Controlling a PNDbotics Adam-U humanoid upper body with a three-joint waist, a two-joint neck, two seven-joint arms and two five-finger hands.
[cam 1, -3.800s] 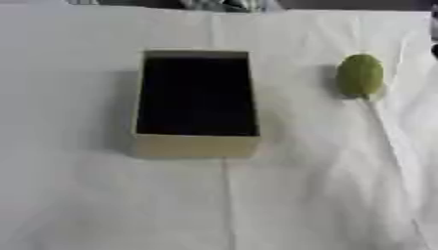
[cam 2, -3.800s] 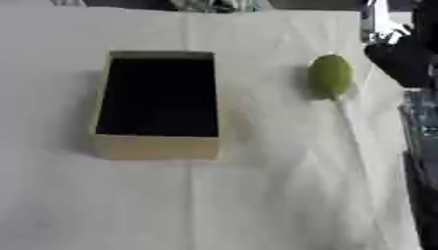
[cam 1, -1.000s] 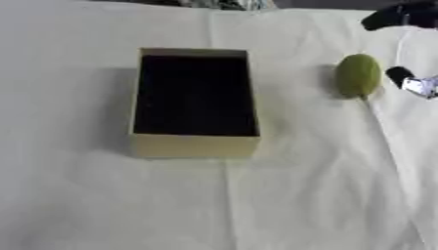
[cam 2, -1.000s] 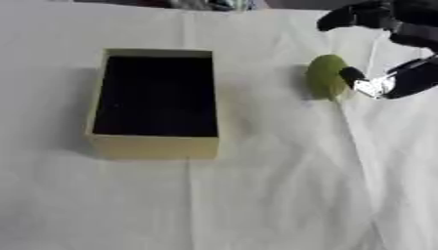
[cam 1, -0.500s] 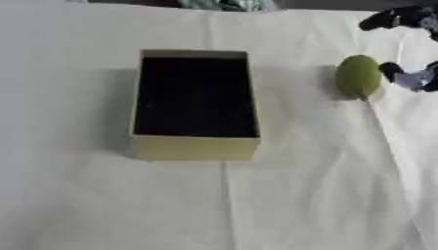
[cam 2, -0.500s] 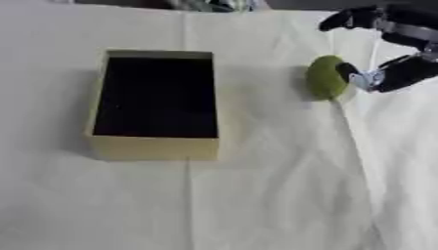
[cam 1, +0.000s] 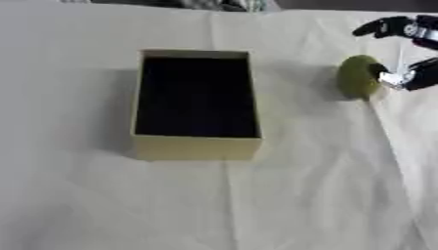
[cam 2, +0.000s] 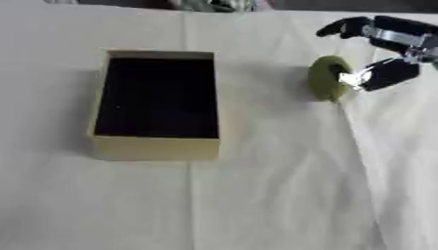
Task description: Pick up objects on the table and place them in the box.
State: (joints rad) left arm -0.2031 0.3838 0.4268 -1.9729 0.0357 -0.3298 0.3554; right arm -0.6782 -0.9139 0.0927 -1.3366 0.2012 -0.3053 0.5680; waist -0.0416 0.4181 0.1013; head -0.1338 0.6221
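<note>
The right eye view shows more of the right hand [cam 2: 383,50], fingers spread beside the green fruit [cam 2: 325,77] on the cloth [cam 2: 256,185], well right of the box [cam 2: 154,144].

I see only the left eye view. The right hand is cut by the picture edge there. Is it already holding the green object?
Observer: Not yet. In the right eye view more of the right hand shows; its fingers are spread, one above the green object and one at its right side, not curled round it.
Operator: Is the wrist visible there?
Observer: No, a black finger with a silver band runs off to the right edge.
Operator: And the box?
Observer: The box stands apart to the left, its dark inside holding nothing I can see.
</note>
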